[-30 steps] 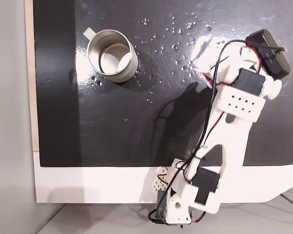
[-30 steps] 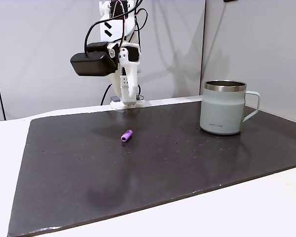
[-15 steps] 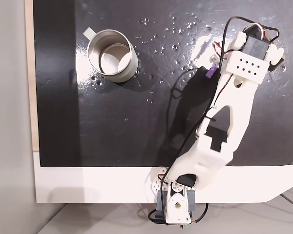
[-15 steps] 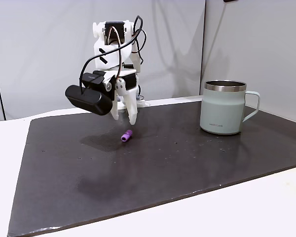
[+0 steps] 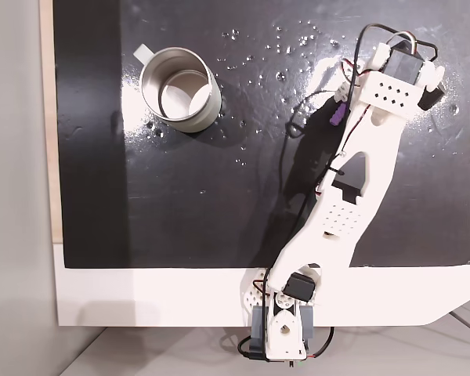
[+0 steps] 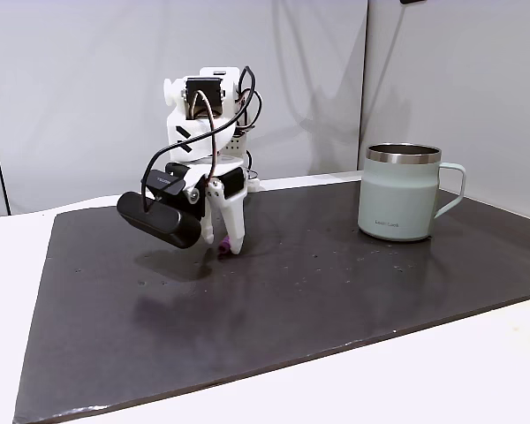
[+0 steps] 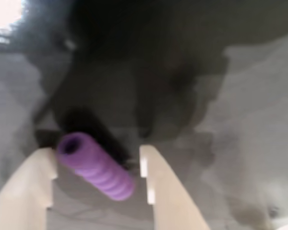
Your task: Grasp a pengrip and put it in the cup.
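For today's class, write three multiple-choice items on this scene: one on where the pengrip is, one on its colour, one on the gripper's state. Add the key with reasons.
1. Where is the pengrip?
A. Inside the cup
B. On the mat between the gripper's fingers
C. On the white table edge

2. What colour is the pengrip?
A. Purple
B. Green
C. Orange

3. What is the gripper's state?
A. Shut on the cup's handle
B. Open around the pengrip
C. Raised high above the mat

Key:
1 B: in the wrist view the pengrip lies on the mat between the two fingers; the cup stands far off.
2 A: it shows purple in the wrist view.
3 B: the gripper is down at the mat, with gaps showing beside the pengrip.
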Controlling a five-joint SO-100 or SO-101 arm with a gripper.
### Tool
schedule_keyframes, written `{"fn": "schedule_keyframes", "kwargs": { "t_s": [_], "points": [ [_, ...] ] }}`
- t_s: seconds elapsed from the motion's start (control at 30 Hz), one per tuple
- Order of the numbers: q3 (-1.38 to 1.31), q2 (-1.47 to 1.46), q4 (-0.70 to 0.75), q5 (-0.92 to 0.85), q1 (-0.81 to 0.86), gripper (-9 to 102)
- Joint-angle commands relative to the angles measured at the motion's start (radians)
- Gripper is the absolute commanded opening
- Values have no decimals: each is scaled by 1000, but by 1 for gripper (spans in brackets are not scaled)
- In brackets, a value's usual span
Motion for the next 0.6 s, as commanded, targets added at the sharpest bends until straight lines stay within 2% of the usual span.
{"fn": "schedule_keyframes", "kwargs": {
  "t_s": [0.0,0.13,0.33,0.57],
  "points": [
    [-98,-63,3,31,-15,10],
    [-170,-107,8,55,-17,0],
    [-184,-23,14,69,-12,0],
    [-104,319,15,121,-66,0]
  ]
}}
